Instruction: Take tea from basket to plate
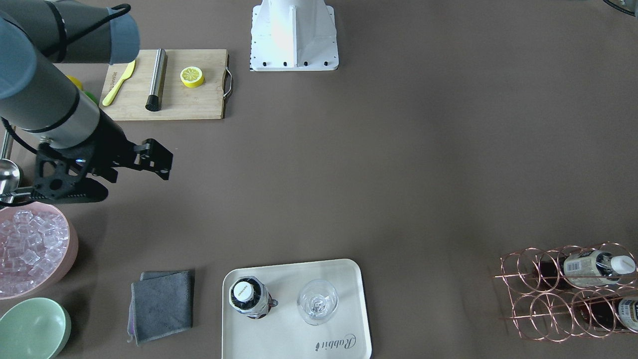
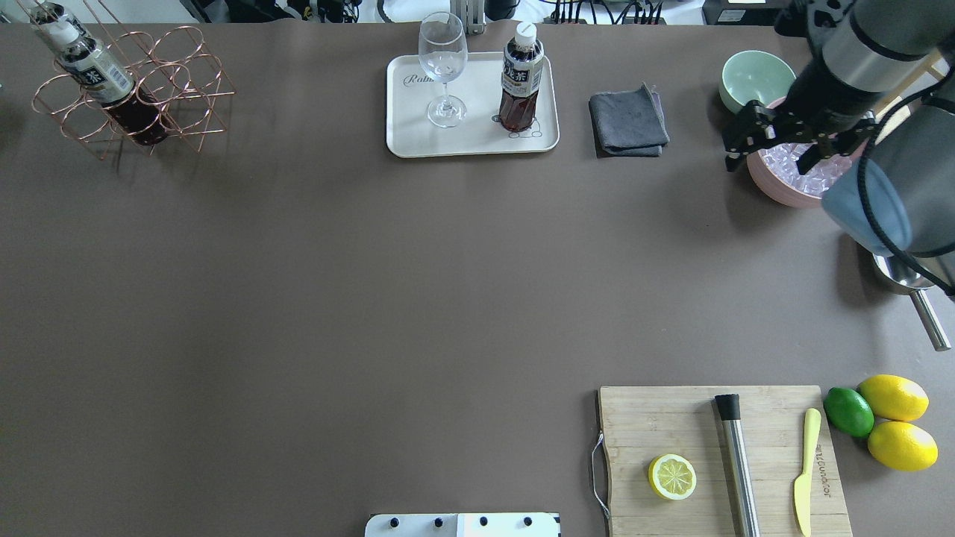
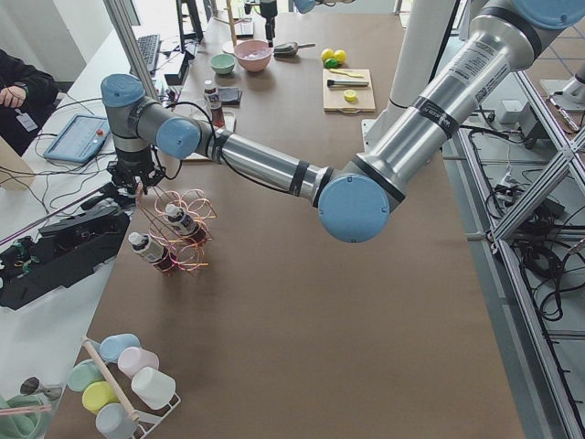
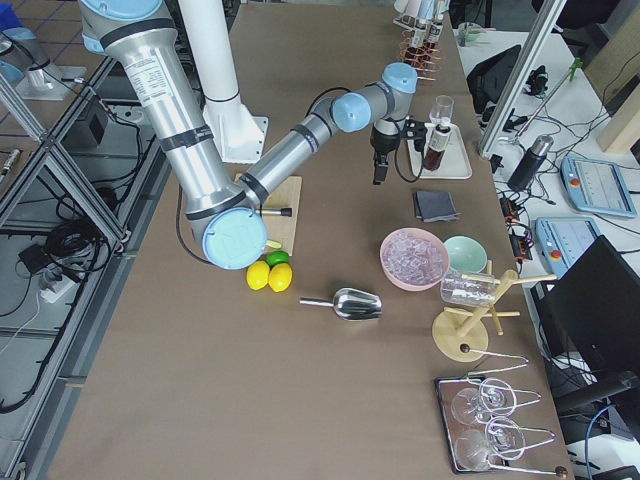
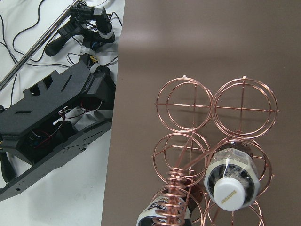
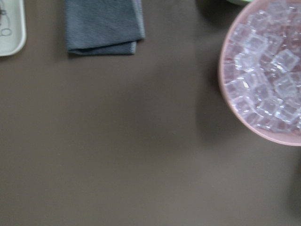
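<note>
At the far left of the worktop [image 2: 298,298] the basket [image 2: 175,82] holds one tea bottle [image 2: 104,74] and a second tea bottle [image 1: 629,313]. Both lie slanted in their rings. Their long axes run diagonally, with the white caps raised toward the far-left corner and the bases lower, toward the middle of the worktop.

The left gripper [image 3: 141,187] is at the basket's coiled handle. It shows only in the side view, so I cannot tell how far apart its fingers are or whether it has hold of anything.

Further right, a third tea bottle [image 2: 520,82] stands on the plate [image 2: 418,142], upright with its cap up and its long axis vertical, beside a stemmed glass [image 2: 443,67].

I judge that one delivery is made; what the left arm is doing at the basket I cannot tell. Another fetch would call for coming down past the handle, closing on a bottle near its neck, and drawing it out along the ring's slant — a straight lift would likely catch the wire.

At the right, the right gripper [image 1: 163,159] hovers by the pink ice bowl [image 2: 768,183], its fingers parted and holding nothing.
</note>
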